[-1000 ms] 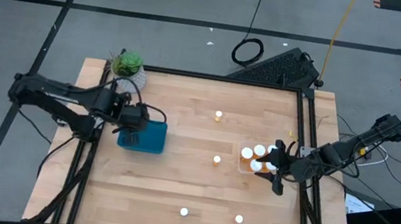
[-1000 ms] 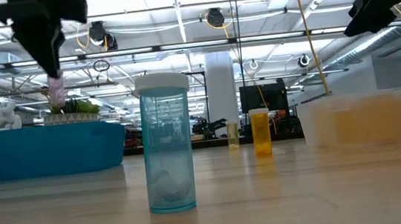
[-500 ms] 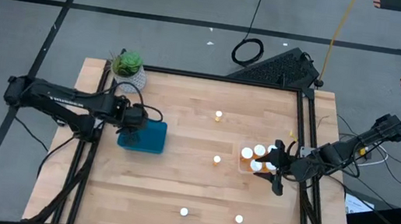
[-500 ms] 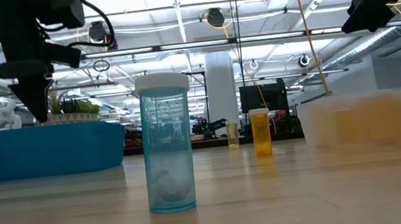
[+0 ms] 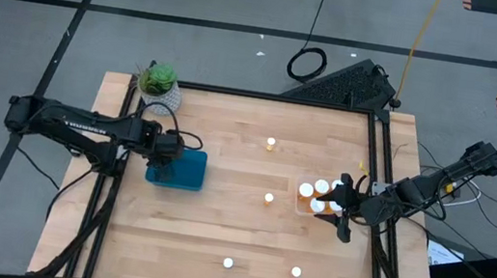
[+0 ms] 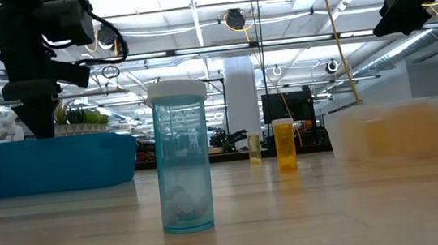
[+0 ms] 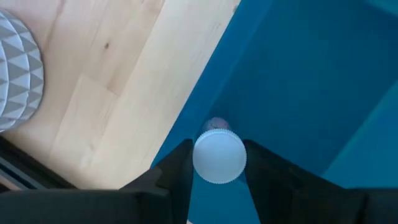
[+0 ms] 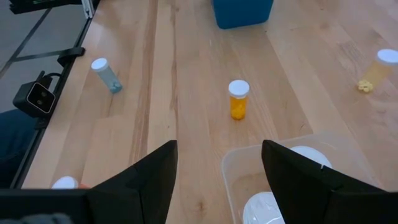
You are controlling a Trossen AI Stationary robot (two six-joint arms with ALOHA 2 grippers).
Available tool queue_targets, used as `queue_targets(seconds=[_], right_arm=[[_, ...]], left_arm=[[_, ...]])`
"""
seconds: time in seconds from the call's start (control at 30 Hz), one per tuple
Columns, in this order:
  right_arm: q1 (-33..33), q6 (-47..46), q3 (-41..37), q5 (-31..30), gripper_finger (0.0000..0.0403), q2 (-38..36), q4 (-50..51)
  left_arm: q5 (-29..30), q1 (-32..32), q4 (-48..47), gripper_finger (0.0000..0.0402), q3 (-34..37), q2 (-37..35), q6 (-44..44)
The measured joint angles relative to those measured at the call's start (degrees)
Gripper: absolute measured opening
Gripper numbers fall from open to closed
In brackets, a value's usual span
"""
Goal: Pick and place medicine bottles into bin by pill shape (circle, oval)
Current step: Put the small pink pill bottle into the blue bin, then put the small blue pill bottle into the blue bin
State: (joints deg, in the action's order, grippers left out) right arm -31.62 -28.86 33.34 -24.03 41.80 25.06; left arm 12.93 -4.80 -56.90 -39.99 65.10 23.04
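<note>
My left gripper [image 5: 165,150] reaches down into the blue bin [image 5: 184,171] and is shut on a small medicine bottle with a round white cap [image 7: 219,157]. My right gripper [image 5: 343,211] hangs open above the clear bin [image 5: 302,205], which holds several white-capped bottles [image 5: 321,186]. Loose bottles stand on the table: an orange one [image 8: 238,99], a blue-tinted one [image 6: 182,155], one with yellow pills [image 8: 376,68], and one near the front edge [image 5: 296,272]. In the low view the blue bin's wall [image 6: 52,163] hides the left fingertips. My left gripper pinches the bottle between its two fingers at the cap's sides [image 7: 198,159]. The fingers [image 7: 177,174] come from above, pointing down. The bottle is upright, cap toward the wrist, inside the blue bin. Whether its base rests on the bin floor is hidden.
A potted green plant [image 5: 159,82] in a white patterned pot [image 7: 18,74] stands at the table's far left corner, close behind the blue bin. Bare wood lies between the two bins [image 5: 238,216]. Black frame rails [image 5: 381,177] run along the table's sides.
My left gripper has gone down with the bottle, from above the blue bin into it, so the bottle now sits below the bin's rim. It has stayed shut on the bottle. The right arm has kept still.
</note>
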Motion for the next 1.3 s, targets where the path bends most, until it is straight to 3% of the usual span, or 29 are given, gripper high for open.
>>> queue_targets(seconds=[0.47, 0.83, 1.3], right_arm=[[0.0, 0.0, 0.0, 0.2, 0.0226, 0.0, 0.0], [0.0, 0.4, 0.0, 0.2, 0.0226, 0.0, 0.0], [0.0, 0.0, 0.0, 0.1, 0.0226, 0.0, 0.0]], left_arm=[[0.4, 0.0, -0.3, 0.0221, -0.3, 0.0, 0.0], [3.8, 1.8, -4.4, 0.0225, -13.5, 0.0, 1.1], [8.2, 9.0, 11.0, 0.0225, -21.0, 4.0, -4.4]])
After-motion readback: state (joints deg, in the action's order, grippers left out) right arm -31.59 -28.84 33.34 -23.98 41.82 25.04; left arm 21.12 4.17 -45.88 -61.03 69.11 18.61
